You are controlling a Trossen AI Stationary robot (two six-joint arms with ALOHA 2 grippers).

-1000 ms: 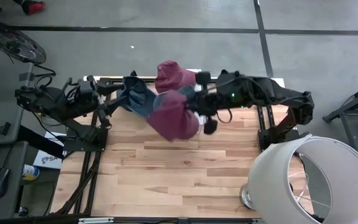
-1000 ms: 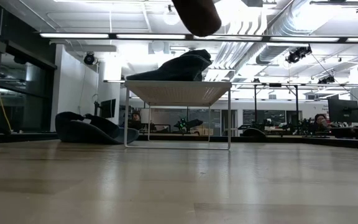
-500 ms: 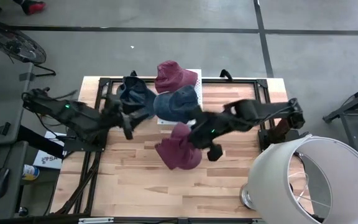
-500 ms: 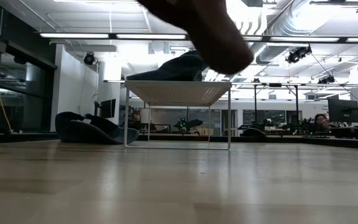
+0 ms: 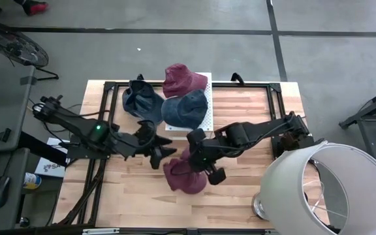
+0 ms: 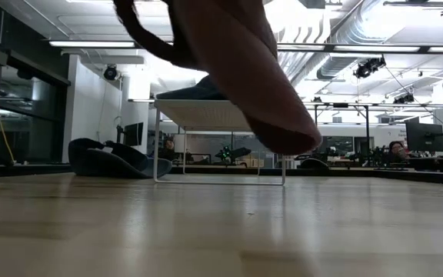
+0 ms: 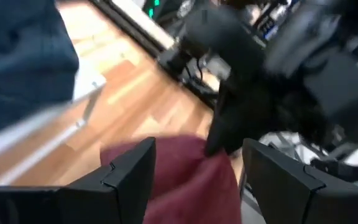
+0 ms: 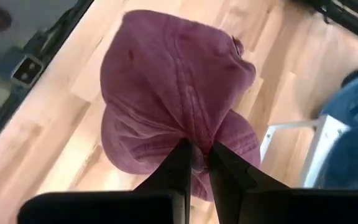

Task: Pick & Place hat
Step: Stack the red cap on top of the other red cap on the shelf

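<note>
A maroon hat (image 5: 187, 176) hangs from my right gripper (image 5: 199, 156) above the middle of the table; in the low view the maroon hat (image 6: 241, 69) is clear of the tabletop. My right gripper (image 8: 196, 154) is shut on it. My left gripper (image 5: 159, 152) is open just left of the hat. In the left wrist view my left gripper (image 7: 197, 152) has a finger on either side of the maroon hat (image 7: 185, 183); whether they touch it does not show. Another maroon hat (image 5: 183, 79) and two blue hats (image 5: 142, 98) (image 5: 185, 109) lie on and around a white rack (image 5: 206, 112) at the far edge. My right gripper pinches a bunched fold of the maroon hat (image 8: 197, 163) between its two fingers, coming from above and pointing down. The hat hangs slack below the fingers, lifted clear of the table.
A large white lamp shade (image 5: 328, 189) stands at the table's near right corner. The white rack (image 6: 221, 115) stands on thin legs at the far side. Bare wooden tabletop (image 5: 142, 202) lies near and left of the hanging hat.
My right gripper has carried the maroon hat from beside the rack at the far edge toward the near edge and downward; the hat now hangs lower over the table's middle. My left gripper has swung from the far left toward the middle, up to the hat.
</note>
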